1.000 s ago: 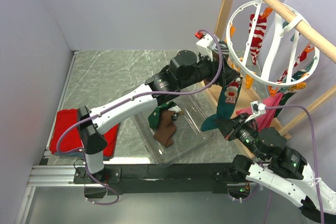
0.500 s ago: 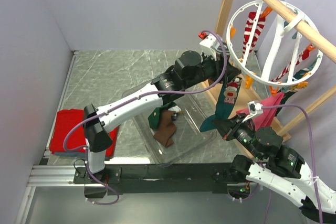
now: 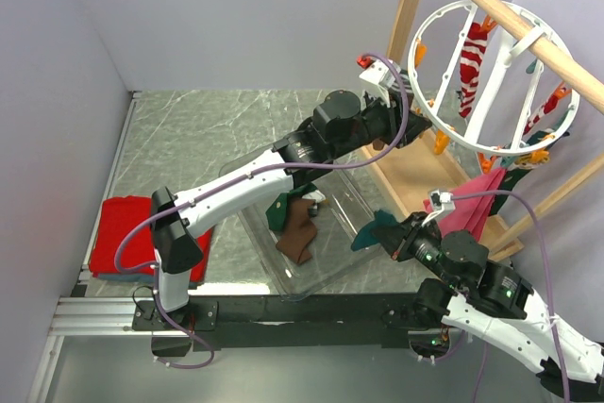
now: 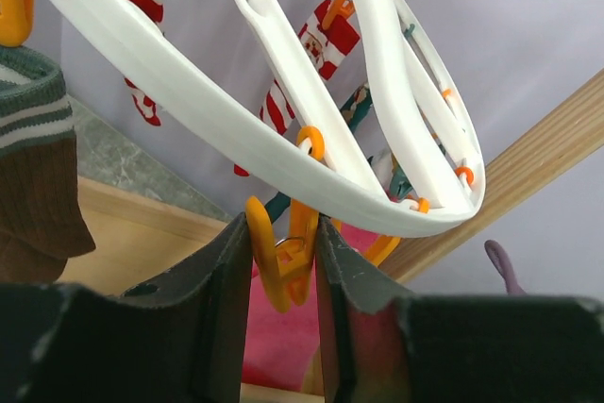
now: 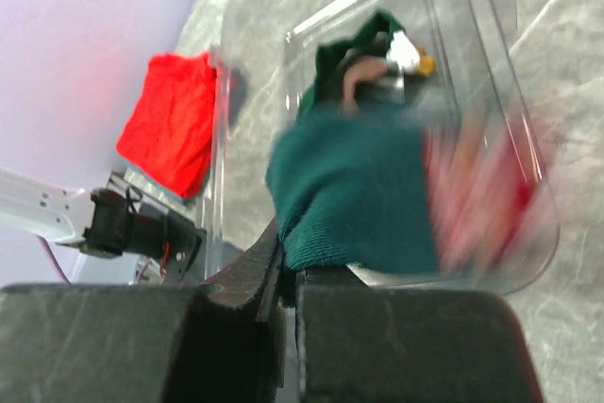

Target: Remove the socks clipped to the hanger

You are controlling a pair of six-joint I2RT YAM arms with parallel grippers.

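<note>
At the far right of the desk (image 3: 208, 129), your left claw (image 4: 283, 233) is clenched on an orange peg (image 4: 269, 280) under the rim of the hanger (image 4: 189, 110). Your right claw (image 5: 288, 266) grips a dark green sock (image 5: 349, 195), which is clear of the ring and just right of the clear tray (image 3: 316, 285). One green and one brown sock (image 3: 294, 228) already lie in that tray, so I judge three are off; the striped sock (image 3: 472, 61), the pink sock (image 3: 477, 200) and a few more on the right rim are left.

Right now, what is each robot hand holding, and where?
Right gripper pinches the green sock by one edge; left gripper squeezes an orange peg by its sides.
</note>
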